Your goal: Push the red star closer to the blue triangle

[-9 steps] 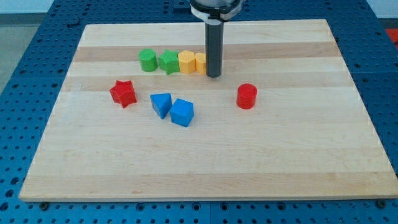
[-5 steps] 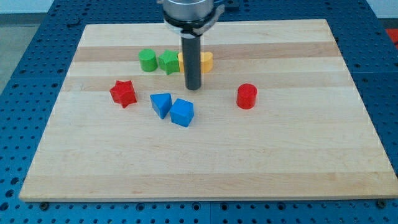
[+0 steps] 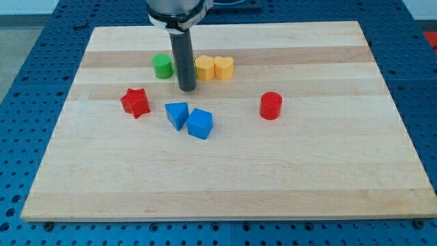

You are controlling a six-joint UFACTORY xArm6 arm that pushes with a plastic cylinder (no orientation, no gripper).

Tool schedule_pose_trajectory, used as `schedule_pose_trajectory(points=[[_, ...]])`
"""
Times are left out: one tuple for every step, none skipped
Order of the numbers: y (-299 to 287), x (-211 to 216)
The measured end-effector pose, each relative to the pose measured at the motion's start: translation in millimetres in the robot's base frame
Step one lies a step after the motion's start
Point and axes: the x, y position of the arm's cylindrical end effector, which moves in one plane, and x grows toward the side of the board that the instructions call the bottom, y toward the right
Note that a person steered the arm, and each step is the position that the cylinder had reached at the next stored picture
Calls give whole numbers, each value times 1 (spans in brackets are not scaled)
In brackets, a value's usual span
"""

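The red star (image 3: 135,102) lies on the wooden board (image 3: 225,171) at the view's left. The blue triangle (image 3: 177,114) sits a short gap to its right, touching a blue cube (image 3: 200,124). My tip (image 3: 187,89) is above the blue triangle, a little toward the view's top, and to the right of the red star. It touches neither. The rod stands in front of the row of blocks and hides the green star.
A green cylinder (image 3: 162,66), a yellow hexagon (image 3: 204,67) and a yellow heart (image 3: 223,67) sit in a row near the view's top. A red cylinder (image 3: 271,106) stands at the right.
My tip has moved leftward across the view, from beside the yellow heart to in front of the green star. No block has moved.
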Motion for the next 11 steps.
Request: schedule_pose_trajectory(points=[[-4, -1], [-4, -7], [-4, -8], [-4, -2], [-2, 24], [-11, 25], [-32, 25], [-45, 24], [-47, 17], [-49, -2], [-83, -3]])
